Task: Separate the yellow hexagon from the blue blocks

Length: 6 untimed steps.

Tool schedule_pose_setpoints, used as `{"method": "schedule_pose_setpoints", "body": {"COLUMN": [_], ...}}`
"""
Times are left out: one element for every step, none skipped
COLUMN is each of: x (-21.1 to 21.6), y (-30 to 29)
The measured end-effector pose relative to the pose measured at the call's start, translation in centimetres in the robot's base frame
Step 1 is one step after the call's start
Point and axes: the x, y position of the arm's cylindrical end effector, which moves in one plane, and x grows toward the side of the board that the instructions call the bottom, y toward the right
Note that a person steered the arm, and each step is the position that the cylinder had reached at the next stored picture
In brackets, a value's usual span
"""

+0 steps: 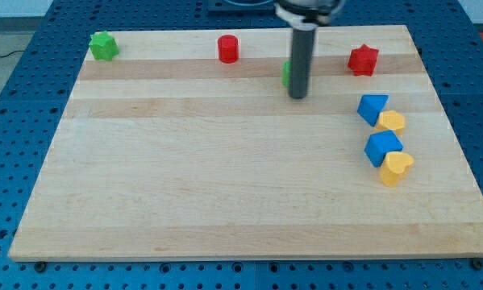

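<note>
The yellow hexagon (392, 122) lies at the view's right, touching a blue block (372, 107) above it on its left and close to a second blue block (383, 147) below it. A yellow heart (397, 167) touches that lower blue block at its lower right. My tip (297, 96) stands on the board near the view's top centre, well left of this cluster. A green block (286, 74) is mostly hidden behind the rod.
A green star (104, 46) sits at the top left corner. A red cylinder (228, 49) stands at the top, left of the rod. A red star (363, 60) lies at the top right, above the blue blocks. The wooden board (225, 185) rests on a blue perforated table.
</note>
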Motion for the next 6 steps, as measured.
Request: {"method": "schedule_pose_setpoints", "body": {"x": [0.0, 1.1, 6.4, 9.8, 9.8, 7.2], "y": [7.7, 14.6, 15.5, 13.4, 7.7, 0.4]}}
